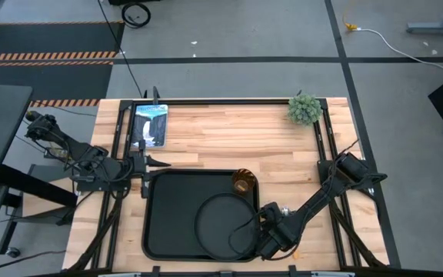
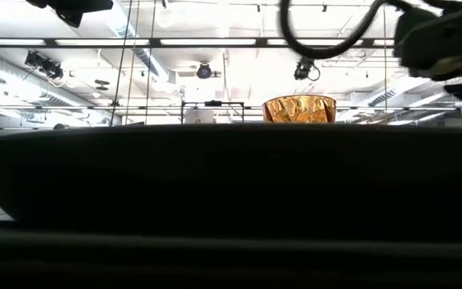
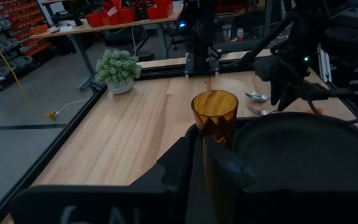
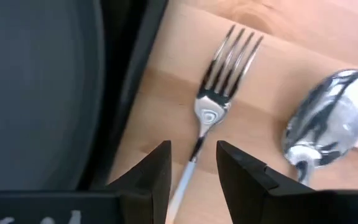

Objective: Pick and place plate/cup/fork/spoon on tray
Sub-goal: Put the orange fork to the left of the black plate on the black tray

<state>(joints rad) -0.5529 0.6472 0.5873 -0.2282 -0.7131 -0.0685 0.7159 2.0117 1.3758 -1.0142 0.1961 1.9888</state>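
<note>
A light wooden table (image 1: 221, 131) with a black frame fills the middle of the high view, standing on a grey concrete floor (image 1: 229, 46) crossed by dark tape lines. Orange-and-black hazard stripes (image 1: 44, 55) run along the upper left, and a white cable (image 1: 394, 42) trails across the upper right. A small potted plant (image 1: 304, 108) sits at the table's upper right corner. In the low view, ceiling strip lights (image 2: 159, 42) glow across the upper frame. The left wrist view shows a workbench with red bins (image 3: 129, 12) along its top.
</note>
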